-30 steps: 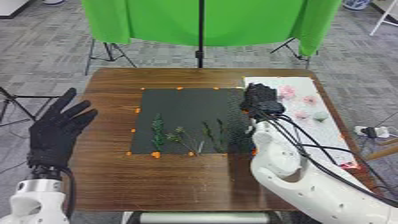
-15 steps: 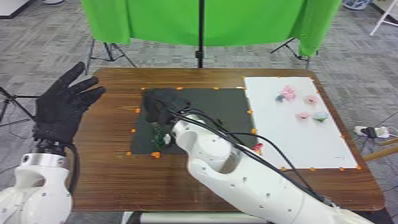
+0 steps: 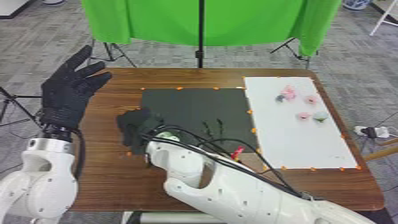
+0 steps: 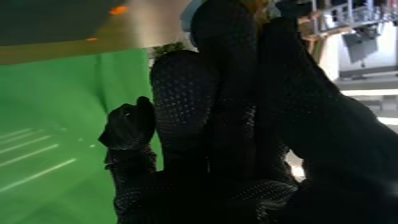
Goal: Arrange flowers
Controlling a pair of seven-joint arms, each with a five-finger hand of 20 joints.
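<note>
Sliding leftward since the earlier frame, the right hand (image 3: 136,127) now overlaps the left edge of the black mat (image 3: 195,102); its grip I cannot tell. Green stems (image 3: 220,127) and pink flowers (image 3: 289,92) lie to its right.

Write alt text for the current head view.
The robot's black-gloved right hand is at the left edge of a dark mat on a brown table; green stems lie on the mat. Pink flowers lie on a white sheet to the right. The left hand is open at the table's left.
</note>
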